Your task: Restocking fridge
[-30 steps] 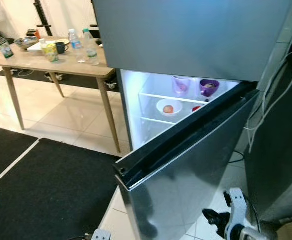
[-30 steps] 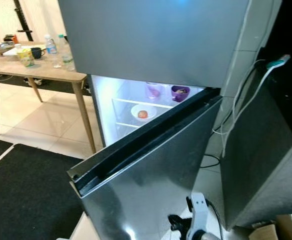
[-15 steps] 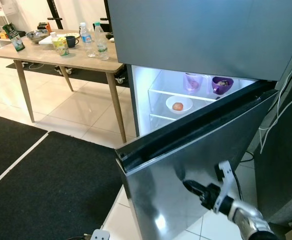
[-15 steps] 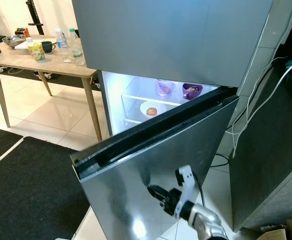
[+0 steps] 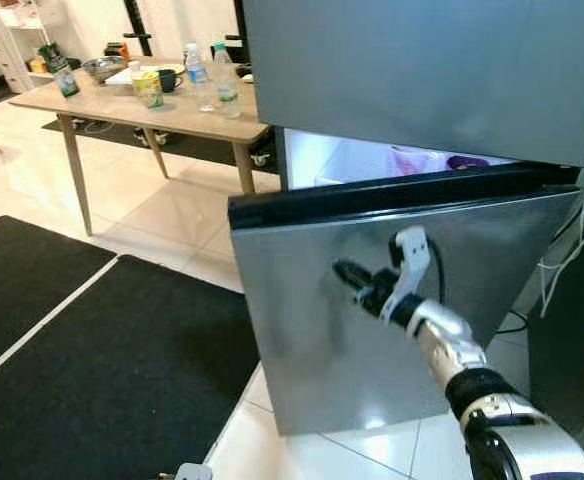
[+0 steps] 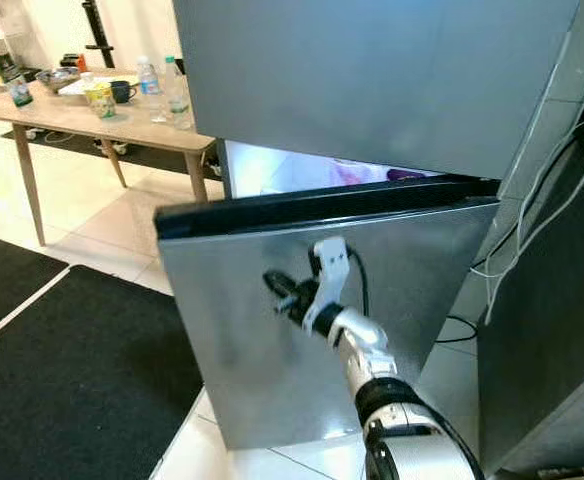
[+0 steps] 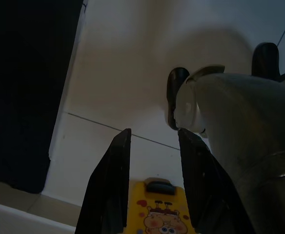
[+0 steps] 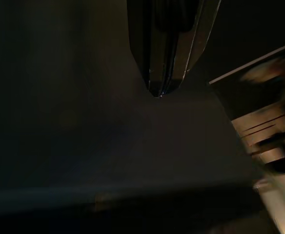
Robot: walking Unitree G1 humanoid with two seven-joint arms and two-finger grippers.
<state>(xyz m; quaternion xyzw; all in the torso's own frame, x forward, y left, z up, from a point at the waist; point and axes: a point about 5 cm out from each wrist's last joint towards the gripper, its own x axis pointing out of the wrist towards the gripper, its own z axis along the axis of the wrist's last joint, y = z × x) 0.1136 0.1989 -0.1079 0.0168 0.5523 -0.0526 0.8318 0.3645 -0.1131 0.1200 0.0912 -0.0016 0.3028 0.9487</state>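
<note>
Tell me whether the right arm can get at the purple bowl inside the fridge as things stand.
Probably not. The lower fridge door is swung nearly shut, and the right gripper is on its outer face. The purple bowl peeks through a thin gap above the door's edge.
</note>
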